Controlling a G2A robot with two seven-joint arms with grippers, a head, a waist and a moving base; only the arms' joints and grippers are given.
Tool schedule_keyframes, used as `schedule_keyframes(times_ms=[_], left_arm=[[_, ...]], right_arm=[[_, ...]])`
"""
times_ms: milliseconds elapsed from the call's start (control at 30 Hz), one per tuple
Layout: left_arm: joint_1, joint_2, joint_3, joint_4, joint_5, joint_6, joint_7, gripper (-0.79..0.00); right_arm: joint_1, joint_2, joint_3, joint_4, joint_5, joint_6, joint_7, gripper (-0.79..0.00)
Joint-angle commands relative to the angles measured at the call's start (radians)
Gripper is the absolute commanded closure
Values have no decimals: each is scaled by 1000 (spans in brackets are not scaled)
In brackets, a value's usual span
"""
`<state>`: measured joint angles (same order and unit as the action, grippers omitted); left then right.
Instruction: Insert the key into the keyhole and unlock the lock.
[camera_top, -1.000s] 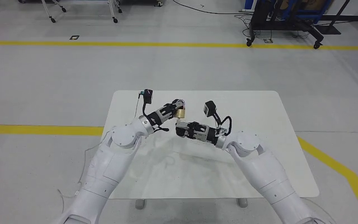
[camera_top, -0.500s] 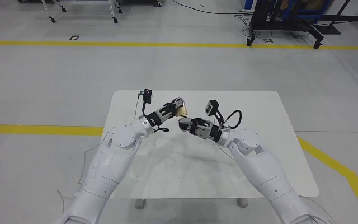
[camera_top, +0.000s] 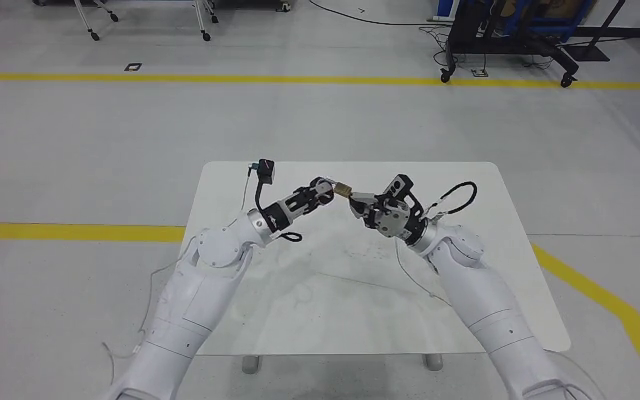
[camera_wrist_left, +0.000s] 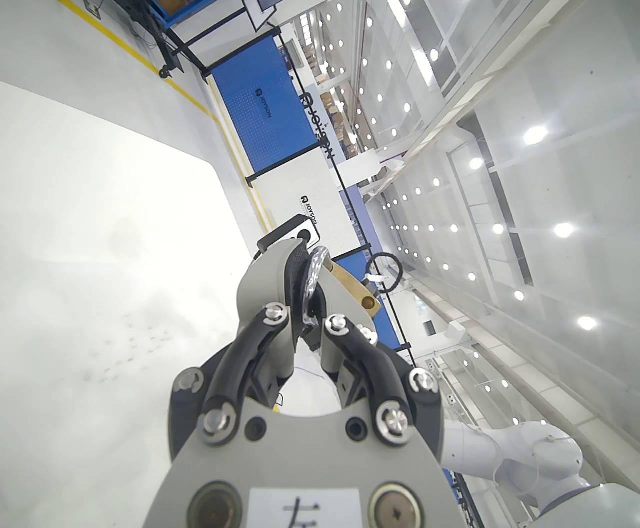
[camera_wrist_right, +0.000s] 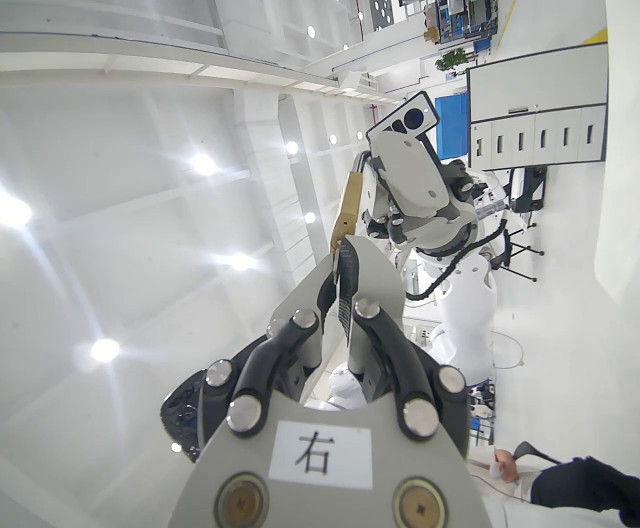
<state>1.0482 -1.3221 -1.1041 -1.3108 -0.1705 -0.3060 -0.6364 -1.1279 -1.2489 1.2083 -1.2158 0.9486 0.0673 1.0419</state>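
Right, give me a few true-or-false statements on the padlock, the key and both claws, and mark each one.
1. The left claw grips the brass padlock by its shackle. True.
2. The padlock lies on the white table. False: it is held in the air above the table.
3. The right claw is open and empty. False: it is shut on the key.
4. The key's tip is at the padlock's brass end. True.

Left gripper (camera_wrist_left: 306, 280) pinching lock (camera_wrist_left: 353, 291) shackle, white table (camera_wrist_left: 100, 210) behind
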Motion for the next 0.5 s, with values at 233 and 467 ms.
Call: schedule_keyframes(times_ms=[233,467], left_arm=[[2,1,0,-2,8,-4,3,0],[0,1,0,1,4,8,9,0]], right_arm=[[18,4,6,18,-30,13,27,0],[14,14,17,0,-102,-2,31,-111]])
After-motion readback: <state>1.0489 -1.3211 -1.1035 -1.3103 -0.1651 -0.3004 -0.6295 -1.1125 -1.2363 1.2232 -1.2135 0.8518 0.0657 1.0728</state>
